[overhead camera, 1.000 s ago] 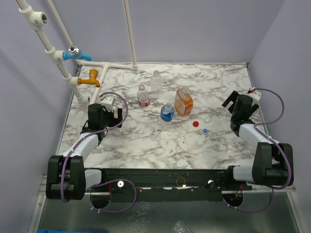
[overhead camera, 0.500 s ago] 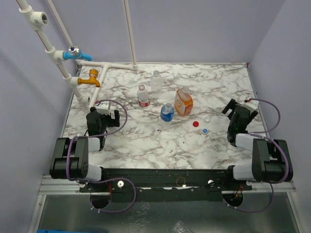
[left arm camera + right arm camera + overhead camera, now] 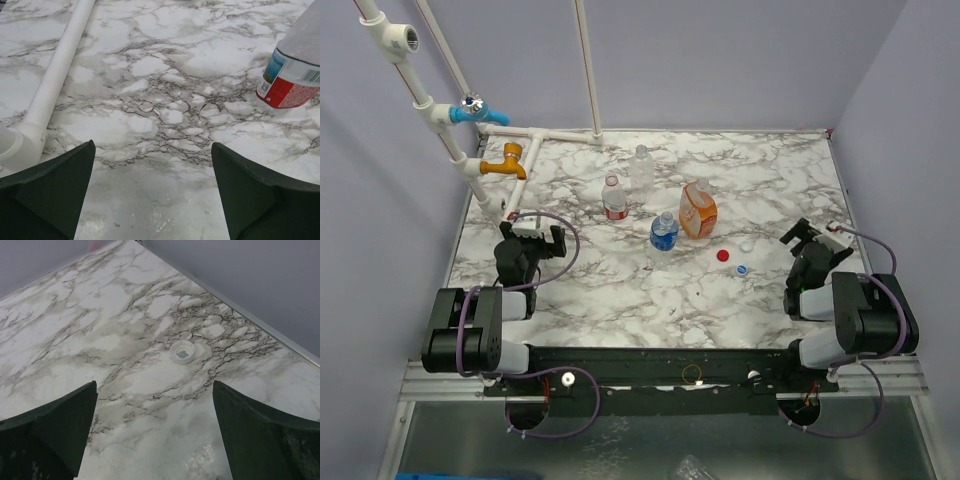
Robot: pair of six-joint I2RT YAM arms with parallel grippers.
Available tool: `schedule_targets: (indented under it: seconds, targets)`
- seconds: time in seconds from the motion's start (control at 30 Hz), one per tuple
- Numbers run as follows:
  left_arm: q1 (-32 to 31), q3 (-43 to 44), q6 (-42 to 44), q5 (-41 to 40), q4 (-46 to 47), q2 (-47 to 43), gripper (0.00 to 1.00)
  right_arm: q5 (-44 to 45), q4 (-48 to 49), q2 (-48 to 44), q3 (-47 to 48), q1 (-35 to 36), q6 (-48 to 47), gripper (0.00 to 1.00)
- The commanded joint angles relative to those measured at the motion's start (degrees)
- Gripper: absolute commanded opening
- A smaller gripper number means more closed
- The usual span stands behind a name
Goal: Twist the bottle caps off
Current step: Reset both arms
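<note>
Left gripper (image 3: 532, 243) and right gripper (image 3: 807, 241) sit low, pointing forward, jaws spread wide, empty.

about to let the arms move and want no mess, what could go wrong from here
1. The red cap, white cap and blue-and-white cap lie loose on the table near the open right gripper; a low sweep could scatter them.
2. The red-labelled bottle stands upright ahead of the open left gripper, off to its right; a careless advance might tip it.
3. The blue-labelled bottle and orange bottle stand close together, so knocking one may topple the other.

red-label btl (image 3: 294, 72) cropped, R edge
</note>
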Motion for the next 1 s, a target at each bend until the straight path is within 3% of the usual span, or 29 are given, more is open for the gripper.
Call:
schedule_targets:
  seconds: [0.0,0.07,0.13,0.2,0.27,0.37,0.43,0.97]
  targets:
    - [-0.20,-0.75,-3.14,0.44,9.89,3.91,0.99,2.96,4.31,1.03,1.21,0.13,0.34,1.00]
    - [-0.36,-1.07,-3.41,-1.82,20.00,11.77,0.99,0.44,1.15,2.51,4.13,0.12,-1.36,1.00]
    - [0.01,0.34,-3.98,-1.61,22.30,16.53,0.99,-8.87,-0.73,4.02,6.19,0.29,-6.08,1.00]
    - [0.12,1.86,-3.54,-1.60,14.02,13.53,0.99,-15.59,4.39,5.50,4.55,1.69,-10.86,1.00]
    - [0.23,1.24,-3.81,-1.45,18.62,15.32,0.99,-14.91,6.06,4.97,3.21,1.79,-9.62,1.00]
    - [0.51,3.24,-4.38,-1.66,14.52,15.18,0.99,-16.30,10.67,9.87,3.39,1.53,-10.25,1.00]
    - [1.73,6.67,-5.45,-0.41,7.19,14.90,0.99,-17.16,7.24,9.17,4.49,0.59,-8.76,1.00]
    - [2.26,5.59,-5.91,-0.11,9.58,14.85,0.99,-17.90,10.31,9.29,3.31,0.16,-9.07,1.00]
